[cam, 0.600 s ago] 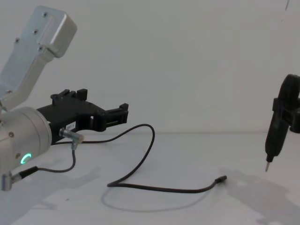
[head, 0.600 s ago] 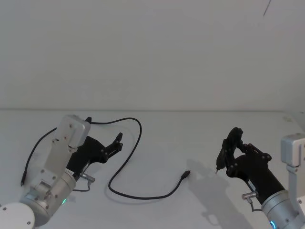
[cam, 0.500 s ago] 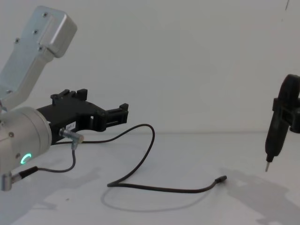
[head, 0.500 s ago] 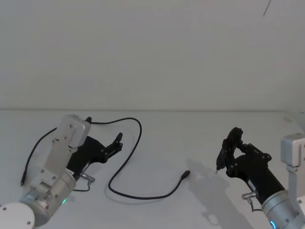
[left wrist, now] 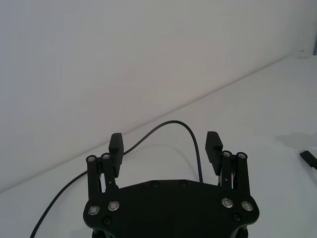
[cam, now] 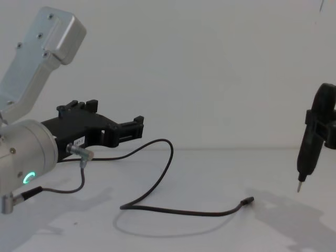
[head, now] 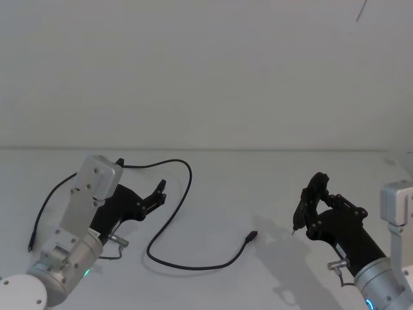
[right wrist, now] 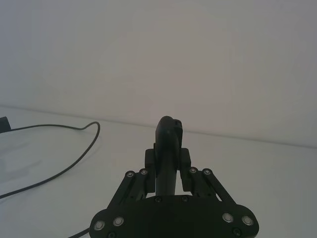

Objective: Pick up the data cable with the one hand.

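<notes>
White tabletop meets a plain pale wall, and the work sits on the robot's left side. Nothing sits in the left gripper: its jaws stand wide apart, and in the left wrist view the arch of the data cable shows in the gap, lying on the table beyond and below them. Judged from the task, that wide spread suits a thin limp cord, giving room for error before closing. From the side the gripper hangs clear of the surface, pointing toward 2 o'clock, so a descent is needed before any grasp.

Outward from the jaws, the cable leaves its arch at about 12 o'clock of the gripper and snakes down toward 5 o'clock. It then curls along the near table and ends in the plug tip at about 4 o'clock, near the table's middle. Its other run appears to pass behind the left arm and end at the arm's 8 o'clock. A short grey wire belongs to the wrist, not the task.

At 3 o'clock, well apart from the cable, the right gripper is closed on a black pen-like tool, metal tip down and off the table, probably parked out of the way. As for holders, the one thing holding anything is that right gripper, with the tool in it
</notes>
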You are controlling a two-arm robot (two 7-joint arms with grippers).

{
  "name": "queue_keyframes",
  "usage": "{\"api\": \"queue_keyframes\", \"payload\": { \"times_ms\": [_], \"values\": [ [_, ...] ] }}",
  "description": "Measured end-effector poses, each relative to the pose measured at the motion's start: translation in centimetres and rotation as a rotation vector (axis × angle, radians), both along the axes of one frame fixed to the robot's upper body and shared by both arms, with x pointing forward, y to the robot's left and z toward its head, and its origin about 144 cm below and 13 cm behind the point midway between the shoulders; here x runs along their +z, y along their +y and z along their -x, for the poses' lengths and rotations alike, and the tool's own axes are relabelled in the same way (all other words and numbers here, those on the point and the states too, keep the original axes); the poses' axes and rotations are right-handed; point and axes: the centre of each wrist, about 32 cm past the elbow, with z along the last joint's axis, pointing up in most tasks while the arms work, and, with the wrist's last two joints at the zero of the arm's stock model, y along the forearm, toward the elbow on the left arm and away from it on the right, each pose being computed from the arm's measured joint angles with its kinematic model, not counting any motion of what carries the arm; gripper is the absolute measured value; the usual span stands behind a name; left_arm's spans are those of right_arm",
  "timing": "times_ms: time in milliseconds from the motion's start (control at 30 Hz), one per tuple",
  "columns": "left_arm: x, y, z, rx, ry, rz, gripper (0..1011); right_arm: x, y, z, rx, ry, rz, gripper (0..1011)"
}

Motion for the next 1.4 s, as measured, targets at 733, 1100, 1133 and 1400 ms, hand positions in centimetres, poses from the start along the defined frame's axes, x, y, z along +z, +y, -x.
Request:
{"api": "queue_keyframes", "payload": {
  "times_ms": [733,1100,1133,1400],
  "values": [
    [0.00,0.00,0.00,0.000,0.000,0.000,1001,0.00,0.00,0.00,0.000,0.000,0.000,279],
    [0.07,-0.20,-0.32,0.030,0.021,0.010,1001,0.00,0.00,0.00,0.000,0.000,0.000,279],
    [0.08,-0.25,-0.38,0.036,0.025,0.012,1001,0.00,0.00,0.00,0.000,0.000,0.000,279],
    [0.52,-0.73,-0.96,0.098,0.086,0.029,1001,0.00,0.00,0.00,0.000,0.000,0.000,279]
  ]
}}
